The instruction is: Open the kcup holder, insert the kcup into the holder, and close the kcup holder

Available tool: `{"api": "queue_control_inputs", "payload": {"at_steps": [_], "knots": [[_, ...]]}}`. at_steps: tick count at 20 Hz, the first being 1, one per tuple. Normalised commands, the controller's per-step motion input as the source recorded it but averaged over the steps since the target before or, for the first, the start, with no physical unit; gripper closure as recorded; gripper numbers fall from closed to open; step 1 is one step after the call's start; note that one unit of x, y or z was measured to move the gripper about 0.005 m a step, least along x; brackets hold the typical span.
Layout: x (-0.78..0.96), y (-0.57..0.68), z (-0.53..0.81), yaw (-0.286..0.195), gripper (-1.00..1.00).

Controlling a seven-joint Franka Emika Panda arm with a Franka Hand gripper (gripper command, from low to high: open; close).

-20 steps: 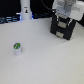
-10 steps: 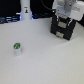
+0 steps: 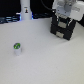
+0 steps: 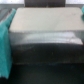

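Note:
The kcup (image 3: pixel 17 48), a small white pod with a green top, stands on the white table at the exterior view's left. The black kcup holder (image 3: pixel 63 29) stands at the far right, its drawer fronts shut. My gripper (image 3: pixel 64 16) hangs right over the holder, far from the kcup. In the wrist view, teal fingers show at both edges, with a wide empty gap between them, over the holder's pale top (image 4: pixel 45 20) and dark front (image 4: pixel 45 55). Nothing is held.
A white part of a robot arm stands at the back, left of the holder. Dark equipment lines the back edge of the table (image 3: pixel 45 60).

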Motion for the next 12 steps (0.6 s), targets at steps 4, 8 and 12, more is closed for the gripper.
{"api": "queue_control_inputs", "payload": {"at_steps": [4,8,12], "knots": [[0.49,-0.17,0.13,-0.04,1.0],[0.42,-0.42,0.08,-0.01,1.0],[0.44,-0.24,0.07,-0.019,1.0]]}}
